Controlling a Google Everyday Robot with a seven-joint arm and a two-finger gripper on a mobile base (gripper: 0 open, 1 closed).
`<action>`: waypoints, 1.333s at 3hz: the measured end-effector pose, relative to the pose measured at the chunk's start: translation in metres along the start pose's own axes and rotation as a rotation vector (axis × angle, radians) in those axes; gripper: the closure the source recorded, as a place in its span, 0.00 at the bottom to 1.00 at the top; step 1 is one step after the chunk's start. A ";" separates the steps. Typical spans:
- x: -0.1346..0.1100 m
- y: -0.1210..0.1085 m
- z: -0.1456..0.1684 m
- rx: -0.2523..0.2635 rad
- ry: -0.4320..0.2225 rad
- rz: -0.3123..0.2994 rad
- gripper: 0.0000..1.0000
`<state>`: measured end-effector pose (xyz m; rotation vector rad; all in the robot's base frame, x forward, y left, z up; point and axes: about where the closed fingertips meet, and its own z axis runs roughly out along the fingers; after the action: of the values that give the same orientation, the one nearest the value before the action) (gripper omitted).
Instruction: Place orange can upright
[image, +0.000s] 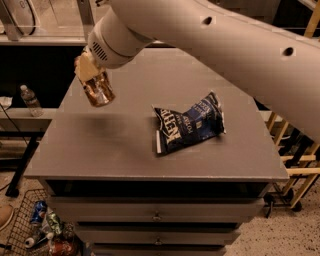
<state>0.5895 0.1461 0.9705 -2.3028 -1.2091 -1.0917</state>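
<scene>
The orange can (98, 89) is an orange-gold drink can, held tilted in the air over the left part of the grey table (125, 140), its lower end pointing down and to the right. My gripper (88, 70) is at the end of the big white arm and is shut on the can's upper part; its pale fingers (84, 65) wrap the can. A shadow lies on the table below and to the right of the can.
A blue chip bag (189, 124) lies right of the table's middle. Drawers sit under the table front. A water bottle (30, 101) stands on a low shelf at the left. A wire basket (35, 227) with cans is on the floor at the lower left.
</scene>
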 end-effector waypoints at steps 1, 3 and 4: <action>0.000 0.000 0.000 0.000 0.000 0.000 1.00; -0.022 -0.003 0.014 -0.027 0.106 -0.140 1.00; -0.034 0.001 0.026 -0.043 0.181 -0.195 1.00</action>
<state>0.5903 0.1417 0.9283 -2.0968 -1.3705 -1.3731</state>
